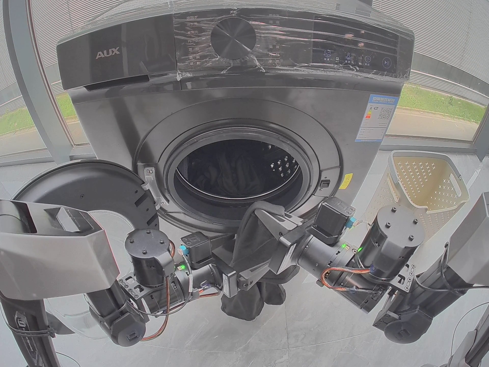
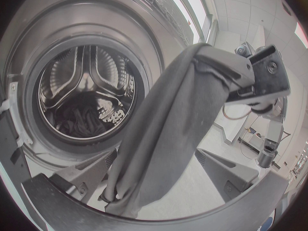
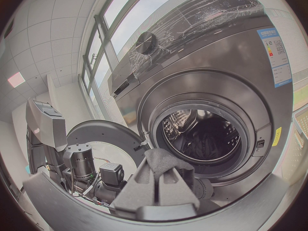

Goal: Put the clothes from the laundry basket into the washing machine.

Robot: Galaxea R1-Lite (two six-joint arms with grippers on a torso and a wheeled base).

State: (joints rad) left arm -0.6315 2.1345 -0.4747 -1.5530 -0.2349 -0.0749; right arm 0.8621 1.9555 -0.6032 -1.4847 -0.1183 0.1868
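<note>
A dark grey garment (image 1: 254, 245) hangs in front of the washing machine's (image 1: 351, 128) open porthole, just below its rim. My right gripper (image 1: 272, 221) is shut on the garment's top edge, and the cloth (image 3: 162, 159) bunches over its closed fingers (image 3: 175, 186). My left gripper (image 1: 244, 267) is lower down and open, its two fingers (image 2: 86, 174) spread wide on either side of the hanging cloth (image 2: 166, 129). Dark clothes (image 2: 80, 119) lie inside the drum (image 3: 202, 138). The cream laundry basket (image 1: 428, 184) stands to the right of the machine; no clothes show inside it.
The machine's round door (image 1: 86, 189) is swung open to the left, close behind my left arm. Pale tiled floor (image 1: 305, 332) lies below the garment. Windows run behind and beside the machine.
</note>
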